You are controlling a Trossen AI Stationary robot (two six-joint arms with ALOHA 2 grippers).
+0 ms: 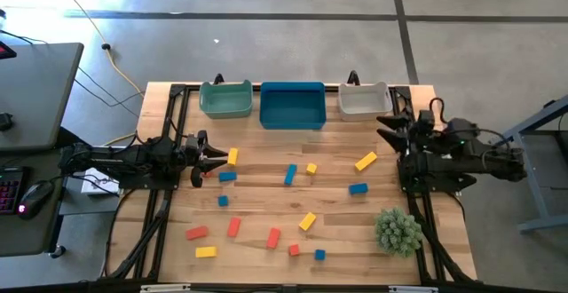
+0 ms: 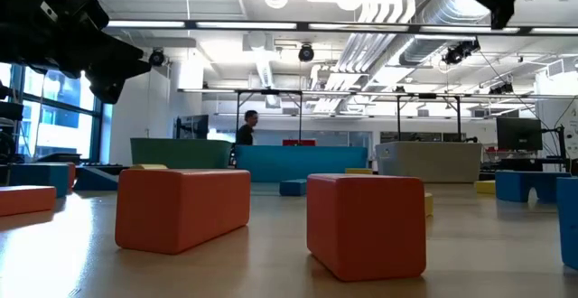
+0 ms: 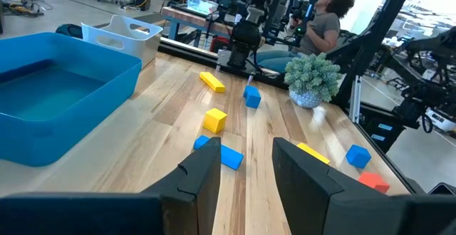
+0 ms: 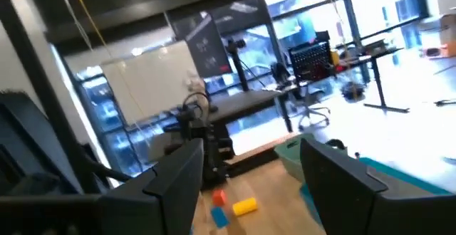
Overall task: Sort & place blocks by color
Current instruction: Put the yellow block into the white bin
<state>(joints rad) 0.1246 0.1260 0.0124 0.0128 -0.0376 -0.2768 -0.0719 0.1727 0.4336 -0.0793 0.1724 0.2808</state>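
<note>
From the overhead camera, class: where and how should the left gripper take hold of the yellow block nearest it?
Grip the yellow block across its two long sides, from straight above. It lies flat by the open left gripper, its long sides clear; only a blue block lies nearby.

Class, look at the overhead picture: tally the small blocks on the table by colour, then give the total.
Red blocks: 5
Yellow blocks: 5
Blue blocks: 5
Total: 15
</note>
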